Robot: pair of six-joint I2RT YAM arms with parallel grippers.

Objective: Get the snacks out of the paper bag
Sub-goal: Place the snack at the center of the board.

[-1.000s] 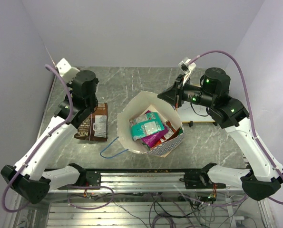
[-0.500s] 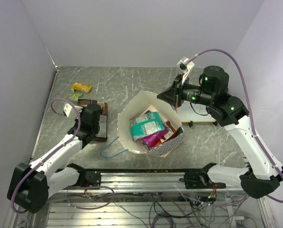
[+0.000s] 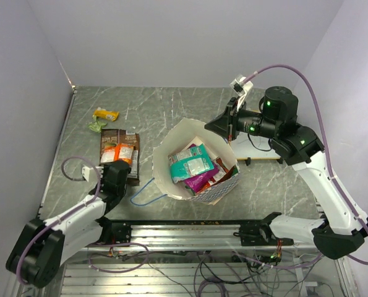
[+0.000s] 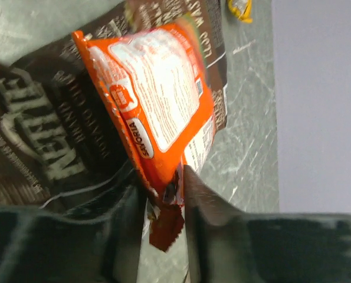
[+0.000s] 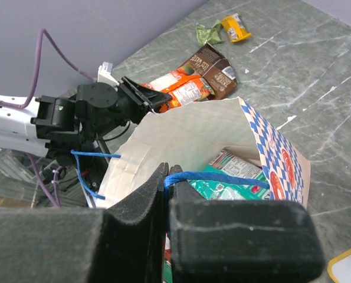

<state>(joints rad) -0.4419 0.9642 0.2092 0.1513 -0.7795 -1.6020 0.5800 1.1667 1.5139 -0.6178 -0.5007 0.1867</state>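
The dark brown packet (image 4: 42, 147) carries the brand "KETTLE" in large pale letters. A small label on the orange packet (image 4: 163, 100) reads "SAVORIA". The finer print is too blurred to read.

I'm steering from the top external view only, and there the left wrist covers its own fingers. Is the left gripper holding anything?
Observer: No. The left wrist view shows the left gripper opening around the end of an orange packet, which lies on the dark brown packets.
Operator: And the right gripper at the bag rim, what exactly does it have?
Observer: In the right wrist view the right gripper is shut, and the blue cord handle of the paper bag runs out from between its fingers. I cannot tell whether paper is caught too.
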